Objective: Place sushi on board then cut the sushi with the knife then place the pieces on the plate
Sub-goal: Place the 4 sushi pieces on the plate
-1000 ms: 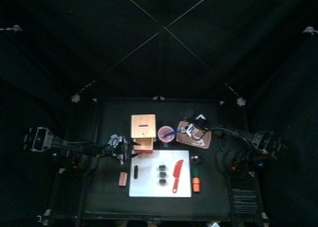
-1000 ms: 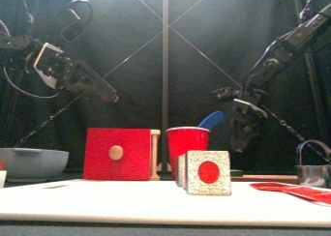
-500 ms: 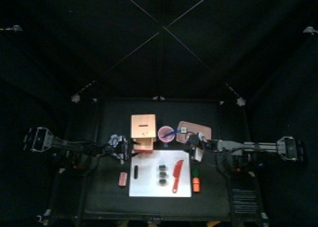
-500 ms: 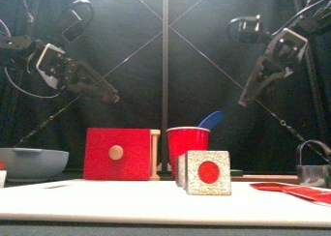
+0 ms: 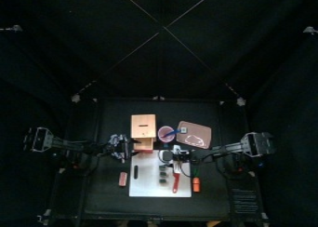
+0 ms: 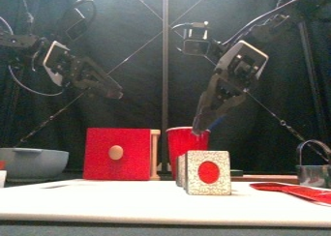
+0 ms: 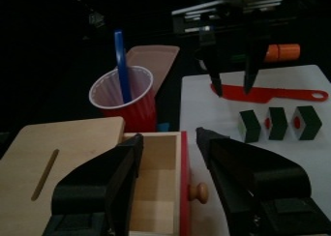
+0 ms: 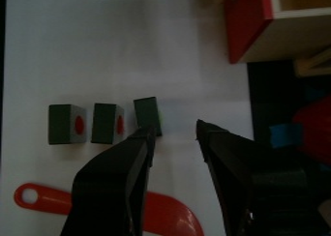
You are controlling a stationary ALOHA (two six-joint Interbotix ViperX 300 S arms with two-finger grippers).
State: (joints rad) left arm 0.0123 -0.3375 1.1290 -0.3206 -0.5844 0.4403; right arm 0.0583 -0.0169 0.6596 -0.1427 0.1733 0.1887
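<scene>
— Fingers first: what are they doing?
— Both pairs are spread and hold nothing. The right gripper (image 8: 177, 132) has swung in from over the pink tray and now hangs over the white board (image 8: 130, 56), lower centre of the top view. The left gripper (image 7: 168, 138) still hovers above the wooden box (image 7: 65, 162).
— And the sushi?
— Three sushi pieces (image 8: 104, 122) sit in a row on the board, with the red knife (image 7: 291, 93) beside them. Cutting looks finished. I'd judge that moving the pieces to the pink tray (image 5: 196, 131) comes next.
— Any writing?
— None legible.
</scene>
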